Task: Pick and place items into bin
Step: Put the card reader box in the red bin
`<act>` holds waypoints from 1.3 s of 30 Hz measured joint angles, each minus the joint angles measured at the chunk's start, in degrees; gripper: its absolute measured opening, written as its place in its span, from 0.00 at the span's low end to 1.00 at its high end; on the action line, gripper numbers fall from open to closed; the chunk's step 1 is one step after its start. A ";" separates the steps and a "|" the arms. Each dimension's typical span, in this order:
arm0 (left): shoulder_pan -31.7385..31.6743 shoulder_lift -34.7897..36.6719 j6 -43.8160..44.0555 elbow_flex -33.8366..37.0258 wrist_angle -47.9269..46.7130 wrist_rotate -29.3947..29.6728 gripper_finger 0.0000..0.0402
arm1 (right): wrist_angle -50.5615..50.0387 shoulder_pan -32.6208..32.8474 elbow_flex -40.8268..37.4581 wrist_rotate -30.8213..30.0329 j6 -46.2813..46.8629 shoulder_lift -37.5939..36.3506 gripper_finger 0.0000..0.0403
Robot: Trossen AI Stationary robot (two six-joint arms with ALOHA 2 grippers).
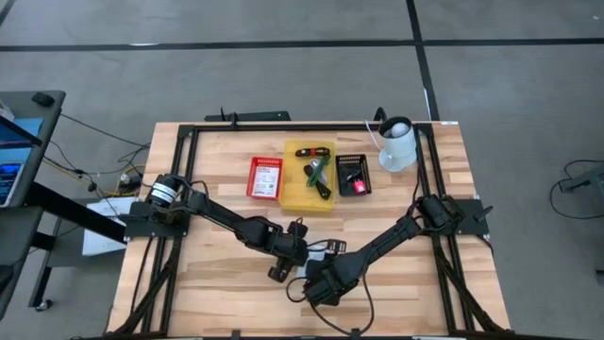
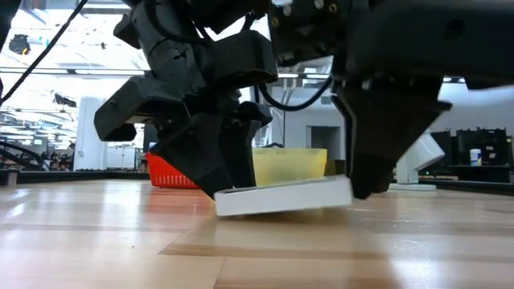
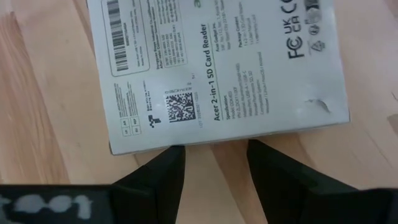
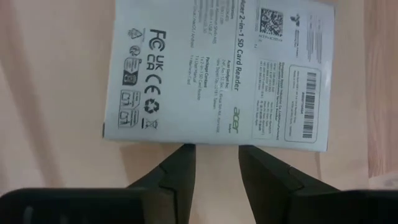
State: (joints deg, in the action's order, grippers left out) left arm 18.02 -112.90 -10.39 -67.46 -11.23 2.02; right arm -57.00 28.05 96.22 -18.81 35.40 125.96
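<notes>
White printed packet [image 2: 283, 197] hangs above the table, each end touched by a pincer.

A white lamp [image 1: 397, 144] stands at the far right corner of the wooden tabletop [image 1: 217, 293]. A black bar [image 1: 253, 116] lies along the far edge. Beyond the left edge, a desk [image 1: 28, 104] carries a blue-lit screen [image 1: 11, 156].

High view straight down over the whole pale wooden slatted desk [image 1: 236, 293], low view level at the desk's front edge, very near, facing the room, both wrist views close above the flat white printed packet [image 3: 217, 68], shared with the low view
</notes>
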 joint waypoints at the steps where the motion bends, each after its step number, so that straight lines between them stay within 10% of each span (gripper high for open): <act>1: 0.00 0.02 0.02 0.00 -0.23 0.09 0.41 | -0.07 0.00 0.43 0.00 -0.28 -0.01 0.30; 39: -0.13 0.31 0.65 -0.04 -2.82 1.49 0.41 | -1.30 0.24 4.96 -8.28 -12.01 -0.31 0.30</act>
State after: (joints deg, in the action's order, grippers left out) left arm 17.89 -112.60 -9.74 -67.51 -14.05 3.51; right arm -58.30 28.29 101.19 -27.09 23.39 125.64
